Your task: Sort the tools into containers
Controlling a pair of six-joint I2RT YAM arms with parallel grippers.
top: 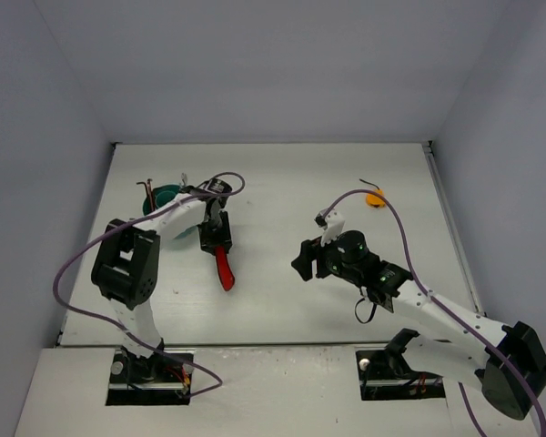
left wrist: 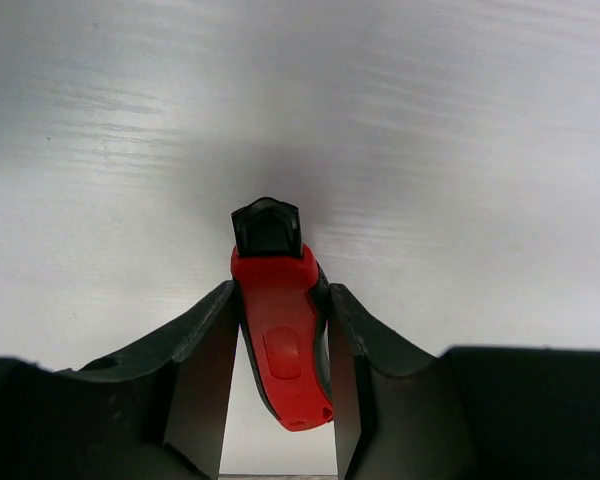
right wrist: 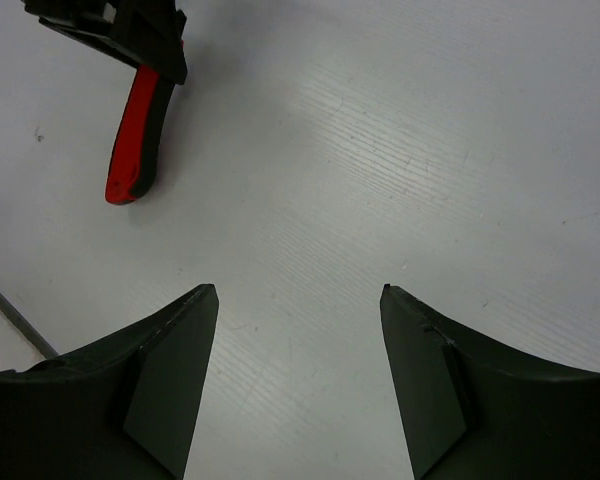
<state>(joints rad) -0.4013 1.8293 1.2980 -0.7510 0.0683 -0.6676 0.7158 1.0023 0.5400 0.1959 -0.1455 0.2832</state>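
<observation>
Top external, teal tub (top: 166, 194) half-hidden, contents unclear

Bright, diffuse light falls on the white table (top: 273, 309); shadows on it are faint and soft-edged. Left wrist view: a grey shadow spreads on the table beyond the red knife (left wrist: 280, 340). Right wrist view: the near, dark fingers (right wrist: 165, 380) are slightly blurred, the table grain sharp.

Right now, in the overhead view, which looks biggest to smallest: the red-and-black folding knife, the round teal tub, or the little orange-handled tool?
1. Round teal plastic tub; the left arm hides part of it.
2. Red-and-black folding knife.
3. Small orange-handled tool, clearly smallest.
</observation>
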